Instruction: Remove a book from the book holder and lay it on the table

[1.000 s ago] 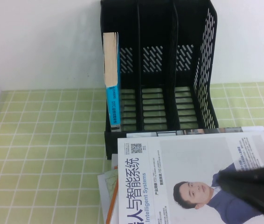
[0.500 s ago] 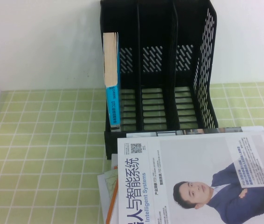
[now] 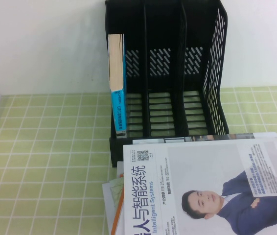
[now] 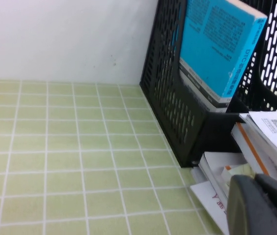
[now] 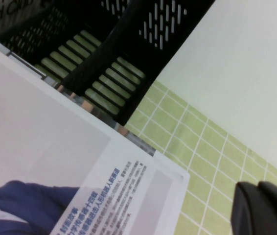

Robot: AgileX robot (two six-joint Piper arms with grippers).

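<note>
On the counter (image 3: 40, 161), directly before the book holder (image 3: 168, 68), the book (image 3: 202, 186) is laid flat and face up on a small pile of other printed matter (image 4: 226, 171), its far edge close against the holder's base. It is released and gripped by nothing, so the laying-down step is judged complete. Two slots of the holder are seen empty; a blue-spined volume (image 3: 118, 83) is kept upright in the leftmost slot, propped by the side wall. On the cover, "Intelligent Systems" is legible beside large Chinese characters, with a QR code near the top corner and a portrait of a man in a dark blue suit (the smaller text is not readable). The right gripper (image 5: 263, 208) is shown only in its wrist view, pressed together and empty, held beyond the book's corner above the checked cloth. The left gripper (image 4: 261, 205) is still moving, well above the counter beside the pile; whether it is spread cannot be told.
</note>
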